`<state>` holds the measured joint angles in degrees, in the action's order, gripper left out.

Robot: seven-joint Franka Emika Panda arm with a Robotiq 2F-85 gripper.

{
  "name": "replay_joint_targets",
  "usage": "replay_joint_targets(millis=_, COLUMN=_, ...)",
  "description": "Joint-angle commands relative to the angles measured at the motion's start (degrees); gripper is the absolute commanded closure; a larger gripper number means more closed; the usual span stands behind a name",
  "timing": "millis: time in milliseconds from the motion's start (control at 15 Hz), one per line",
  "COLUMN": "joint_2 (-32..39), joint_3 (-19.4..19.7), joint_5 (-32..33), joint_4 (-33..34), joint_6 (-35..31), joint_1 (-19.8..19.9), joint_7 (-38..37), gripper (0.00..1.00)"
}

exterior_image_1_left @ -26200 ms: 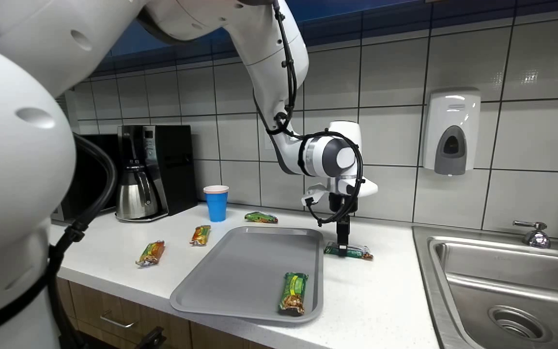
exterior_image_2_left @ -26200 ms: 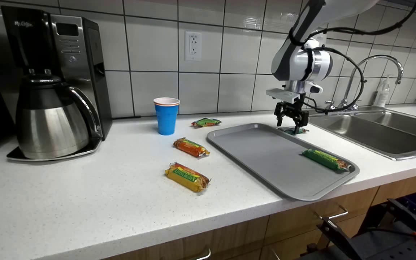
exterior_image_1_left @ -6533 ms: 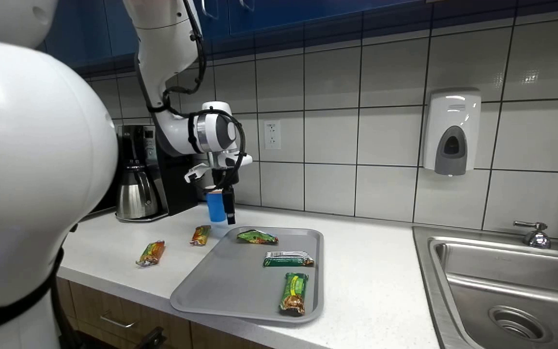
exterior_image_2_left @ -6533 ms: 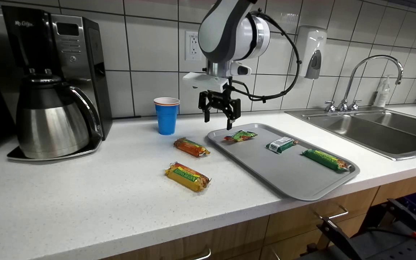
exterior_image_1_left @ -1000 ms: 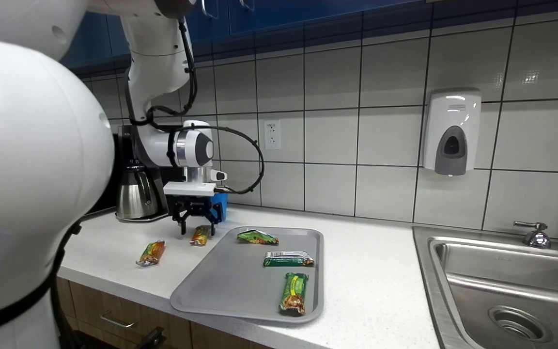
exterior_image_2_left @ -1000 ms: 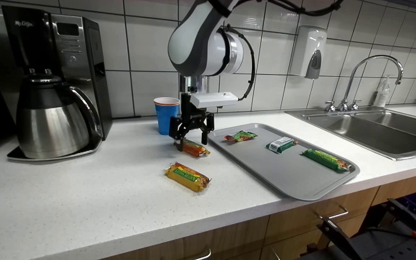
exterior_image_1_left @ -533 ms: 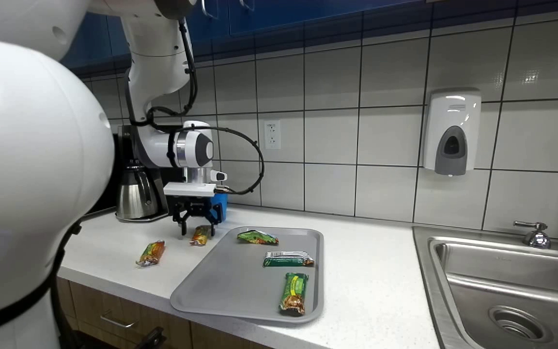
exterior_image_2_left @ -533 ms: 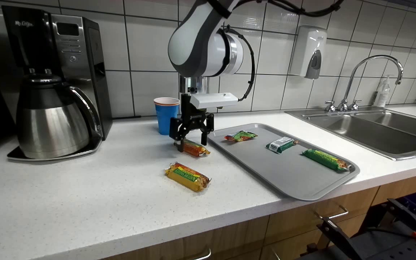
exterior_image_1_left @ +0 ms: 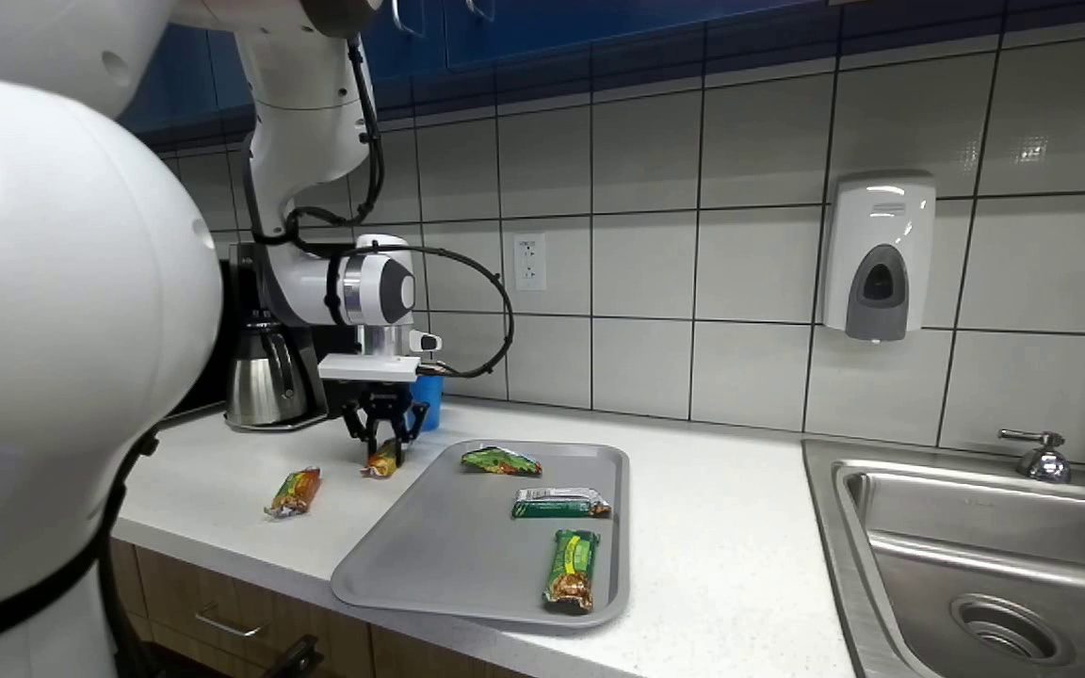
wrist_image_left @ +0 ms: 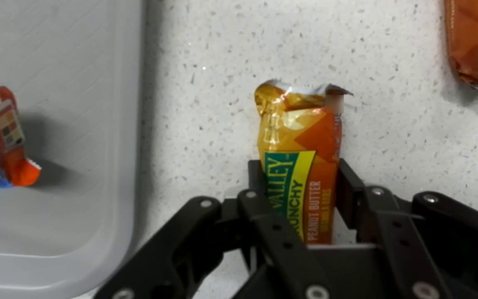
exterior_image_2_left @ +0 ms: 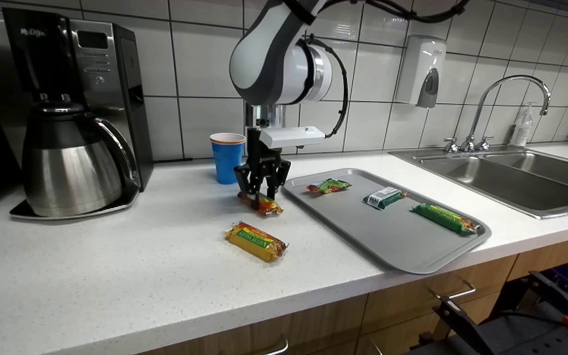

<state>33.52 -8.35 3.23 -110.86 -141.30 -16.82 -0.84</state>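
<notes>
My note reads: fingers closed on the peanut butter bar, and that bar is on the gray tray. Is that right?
The place is wrong. The wrist view shows the peanut butter bar beside the gray tray, with a strip of white counter between them. The fingers are closed on it, as you noted.
</notes>
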Motion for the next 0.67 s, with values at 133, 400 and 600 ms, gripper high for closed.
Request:
replay_joint_targets(millis=133, joint_2=-2.22, joint_3=-0.86, joint_5=0.72, joint_4=-1.57, joint_6=-0.39, joint_1=1.13, joint_7=1.96, gripper=0.82)
replay_joint_targets(millis=400, joint_2=-5.42, joint_3=-1.07, joint_5=0.89, joint_4=-4.37, joint_6=-1.04, joint_1=1.33, joint_7=3.24, gripper=0.82)
replay_joint_targets(millis=600, joint_2=-8.05, joint_3=-0.90, joint_5=0.83, joint_4=-7.16, joint_6=-1.52, joint_1=1.06, joint_7=2.39, gripper=0.82)
